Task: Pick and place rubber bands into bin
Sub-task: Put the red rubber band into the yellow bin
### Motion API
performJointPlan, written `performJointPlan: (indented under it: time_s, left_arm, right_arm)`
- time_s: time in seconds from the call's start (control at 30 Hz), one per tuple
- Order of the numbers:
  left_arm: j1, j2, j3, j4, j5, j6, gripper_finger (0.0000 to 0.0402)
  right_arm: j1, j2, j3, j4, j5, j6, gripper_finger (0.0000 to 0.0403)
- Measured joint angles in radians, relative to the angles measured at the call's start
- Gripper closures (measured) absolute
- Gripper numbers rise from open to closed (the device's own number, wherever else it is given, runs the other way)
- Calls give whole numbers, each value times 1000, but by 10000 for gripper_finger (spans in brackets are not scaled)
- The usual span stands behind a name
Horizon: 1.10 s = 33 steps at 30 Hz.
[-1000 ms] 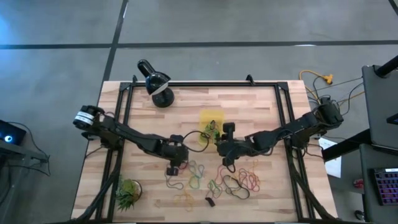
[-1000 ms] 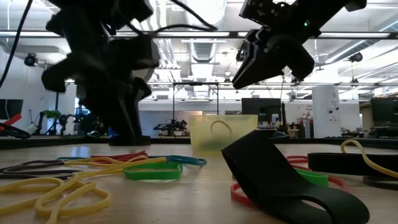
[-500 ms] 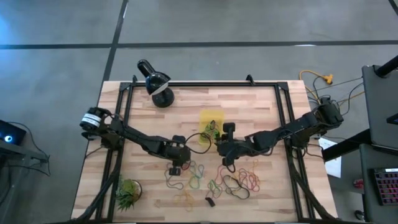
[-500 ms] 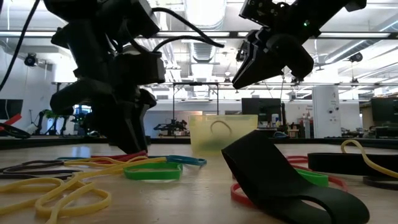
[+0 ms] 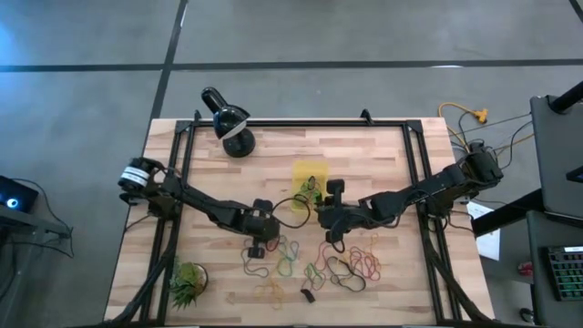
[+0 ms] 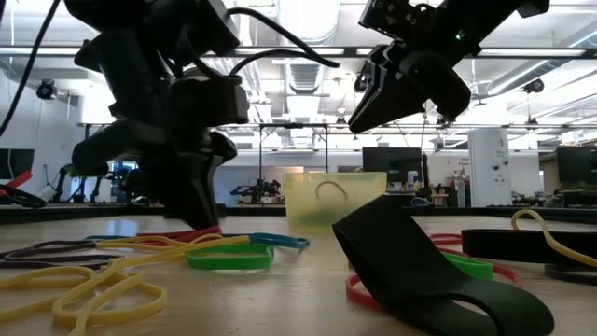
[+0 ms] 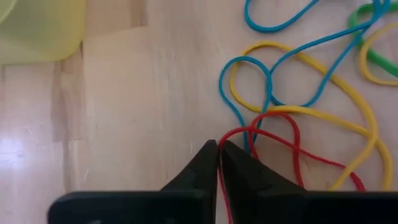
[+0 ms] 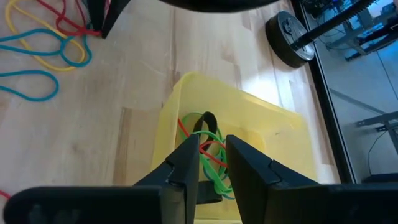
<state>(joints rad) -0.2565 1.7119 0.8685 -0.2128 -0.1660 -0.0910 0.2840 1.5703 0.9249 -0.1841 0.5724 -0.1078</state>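
A thin, limp red rubber band [image 7: 273, 134] is pinched by the left pincer [image 7: 217, 163], pressed together. Right pincer [image 8: 211, 155], spread, hangs over the bin [image 8: 267, 134] at 12 o'clock.

bin [image 5: 308, 185] near the worktop's [image 5: 383, 155] middle, bands inside | loose rubber bands [image 5: 314, 262] between bin and near edge | lamp [image 5: 228, 118] at far-left corner | plant [image 5: 186, 282] at near-left corner | left gripper [image 5: 258, 248] at far side of left bands | right gripper [image 5: 321, 208] over bin's near edge
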Motion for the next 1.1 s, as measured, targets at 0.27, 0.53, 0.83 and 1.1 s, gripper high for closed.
performJointPlan:
  time_s: [0.27, 0.53, 0.83, 1.1]
  left_arm:
    - [2, -53, 42, -6, -107, 46, 401]
    - [0, -158, 98, 0, -233, 139, 401]
    - [26, -213, 90, 260, -499, 423, 402]
    - [125, -169, 90, 445, -495, 544, 402]
  right_arm:
    - [0, 0, 0, -56, 2, 9, 335]
    - [0, 0, -1, -119, 4, 31, 335]
    - [0, 0, -1, -179, 5, 70, 337]
    - [0, 0, -1, -236, 5, 139, 339]
